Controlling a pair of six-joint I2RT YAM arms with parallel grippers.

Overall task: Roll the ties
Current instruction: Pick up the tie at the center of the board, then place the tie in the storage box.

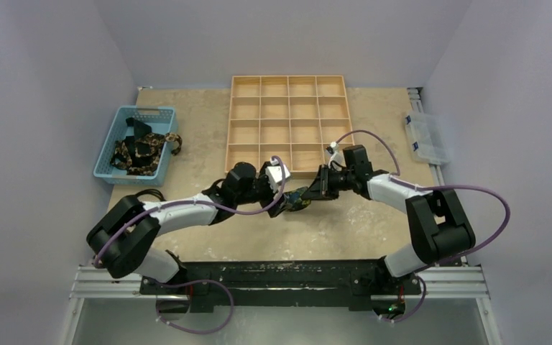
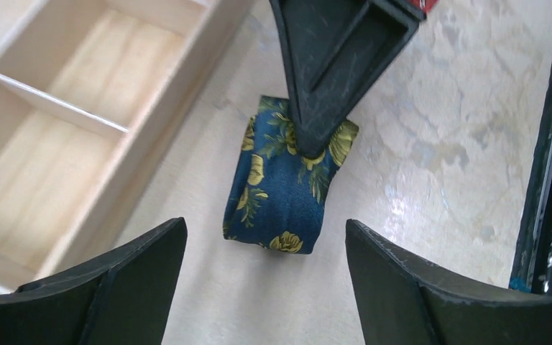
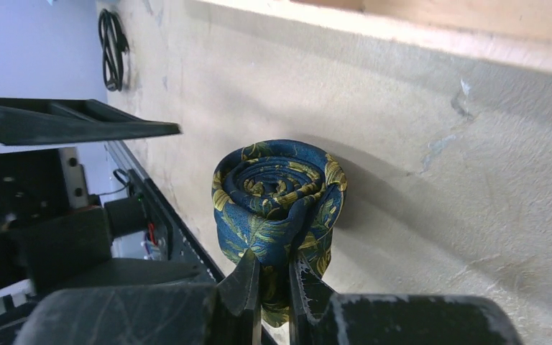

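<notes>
At the far left a blue basket (image 1: 108,147) holds a heap of ties (image 1: 140,152) not yet rolled. Nearer the middle, the left gripper (image 2: 266,287) is spread wide and grips nothing. The rolled tie (image 2: 284,183) is held above the table (image 1: 374,230) just beyond its fingertips and roughly in line with the gap between them, so these fingers are close to the roll but not touching it. The tie is wound into a tight coil, navy with yellow flowers, and is just in front of the wooden tray (image 1: 231,122), outside any compartment. To its right, the right gripper (image 3: 274,277) is pinched almost closed on the fabric at the coil's outer edge. The cloth looks light, soft and fairly slick, so the coil will probably spring loose if it is held by a single layer. A safer hold would be across the whole roll from both sides, pressing the loose outer end against the windings. A squeeze from the open coiled end could telescope the layers.
</notes>
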